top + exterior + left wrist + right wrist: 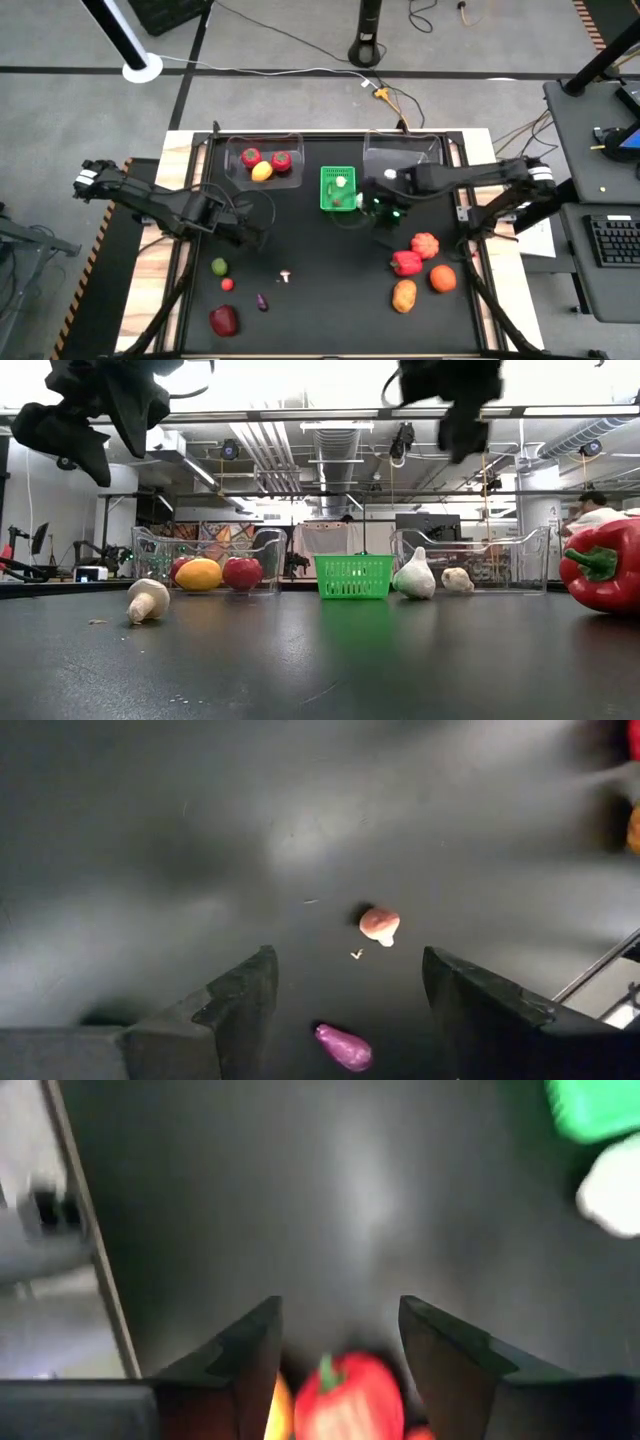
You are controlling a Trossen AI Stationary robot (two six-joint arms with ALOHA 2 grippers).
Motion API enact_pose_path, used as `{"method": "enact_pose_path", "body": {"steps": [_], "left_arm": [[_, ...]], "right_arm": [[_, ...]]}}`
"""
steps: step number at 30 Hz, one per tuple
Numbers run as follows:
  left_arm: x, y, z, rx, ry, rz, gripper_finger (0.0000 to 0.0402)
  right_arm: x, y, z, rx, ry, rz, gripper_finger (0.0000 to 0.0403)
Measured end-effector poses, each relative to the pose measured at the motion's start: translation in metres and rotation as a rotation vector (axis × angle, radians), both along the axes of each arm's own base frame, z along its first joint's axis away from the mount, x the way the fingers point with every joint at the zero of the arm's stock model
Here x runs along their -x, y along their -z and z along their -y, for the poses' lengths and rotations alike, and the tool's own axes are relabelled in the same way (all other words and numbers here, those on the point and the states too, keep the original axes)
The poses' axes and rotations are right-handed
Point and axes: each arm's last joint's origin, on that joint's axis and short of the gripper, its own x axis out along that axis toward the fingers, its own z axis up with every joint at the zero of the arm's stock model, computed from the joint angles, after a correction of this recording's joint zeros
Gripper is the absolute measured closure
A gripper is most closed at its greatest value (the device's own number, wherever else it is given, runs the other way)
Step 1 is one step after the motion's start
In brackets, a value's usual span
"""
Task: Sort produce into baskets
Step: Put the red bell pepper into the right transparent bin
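Bare black table top (320, 280) lies open ahead of my left gripper (345, 990); only a small tan mushroom (380, 924) and purple eggplant (344, 1047) dot it.

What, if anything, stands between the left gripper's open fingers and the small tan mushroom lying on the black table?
Nothing visible. The left gripper hangs open above the black table, and the small tan mushroom lies ahead of it on bare surface. A small purple eggplant-shaped piece lies nearer the fingers, off the straight line rather than blocking it.

A lab: exposed ceiling ducts (335, 445), floor cables (300, 45), keyboard desk (610, 240).
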Motion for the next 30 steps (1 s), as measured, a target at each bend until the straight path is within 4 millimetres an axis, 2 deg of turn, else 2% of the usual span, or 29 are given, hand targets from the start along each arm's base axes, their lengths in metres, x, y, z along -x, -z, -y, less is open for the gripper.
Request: {"method": "enact_pose_path", "body": {"steps": [6, 11, 15, 21, 30], "left_arm": [[0.0, -0.001, 0.0, -0.022, 0.013, 0.01, 0.0172], [0.0, -0.001, -0.001, -0.041, 0.005, 0.015, 0.0172], [0.0, -0.001, -0.001, -0.054, -0.002, 0.02, 0.0172], [0.0, -0.001, -0.002, -0.077, 0.005, 0.024, 0.0172], [-0.001, -0.001, -0.002, -0.099, 0.001, 0.03, 0.0172]], "right_arm": [[0.028, -0.011, -0.023, 0.026, -0.101, -0.09, 0.016], [0.04, -0.012, -0.046, 0.101, -0.229, -0.113, 0.0093], [0.046, -0.007, -0.067, 0.153, -0.35, -0.113, 0.0057], [0.056, 0.013, -0.084, 0.179, -0.382, -0.173, 0.005], [0.064, 0.057, -0.083, 0.18, -0.334, -0.242, 0.0053]]}}
